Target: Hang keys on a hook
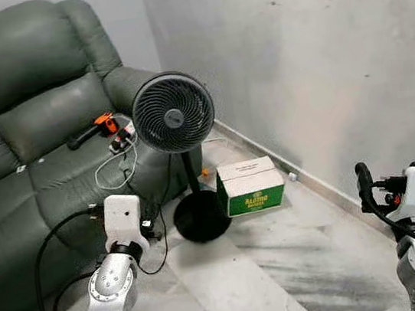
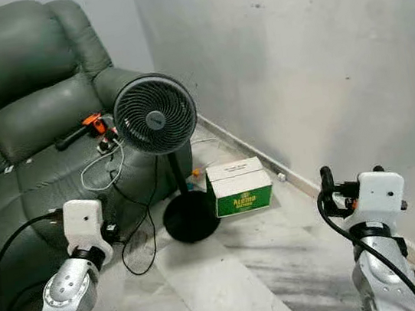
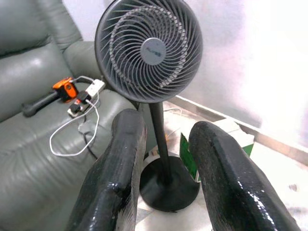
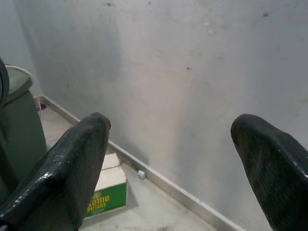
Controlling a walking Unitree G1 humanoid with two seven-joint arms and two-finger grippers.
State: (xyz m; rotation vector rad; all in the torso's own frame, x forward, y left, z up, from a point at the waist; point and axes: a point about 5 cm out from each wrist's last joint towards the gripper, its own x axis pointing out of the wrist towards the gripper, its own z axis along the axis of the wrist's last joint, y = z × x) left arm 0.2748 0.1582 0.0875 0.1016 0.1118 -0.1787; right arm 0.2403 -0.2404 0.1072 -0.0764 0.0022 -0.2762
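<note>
**Approach Stage: Both Grippers Empty, Keys and Hook Not Located**

Standing nearest the camera, the two silver arms are stretched out ahead of the robot, a posture that suggests reaching, not carrying. The left gripper (image 3: 163, 163) points toward the pedestal fan (image 1: 173, 114); its two black fingers (image 3: 115, 178) stand moderately apart with nothing between them. The right gripper (image 4: 175, 159) points at the bare grey wall (image 1: 308, 48) on the far side of the fan from the sofa; its fingers are spread wide, also empty. Judged from this, no pickup has occurred.

All positions below are referenced to the fan.

- Just beside the fan's round base (image 1: 201, 217), on the wall side, sits a green and white carton (image 1: 250, 187) on the marble floor (image 1: 233, 283). It is probably parked there out of the walking path.
- On the opposite side of the fan stands a dark green sofa (image 1: 23, 112). Its seat carries a white power strip (image 1: 122, 139), an orange-and-black tool (image 1: 96, 130) and a looping white cable (image 1: 117, 172), laid there within reach of the fan's cord.
- Behind the fan, the wall meets the floor at a pale skirting strip (image 1: 269, 154).

Keys cannot be identified on the sofa, floor or carton; small items near the power strip are too indistinct to name. The visible wall carries no discernible hook. The task therefore appears to be at its search stage, with the open fingers readied for a later grasp.
</note>
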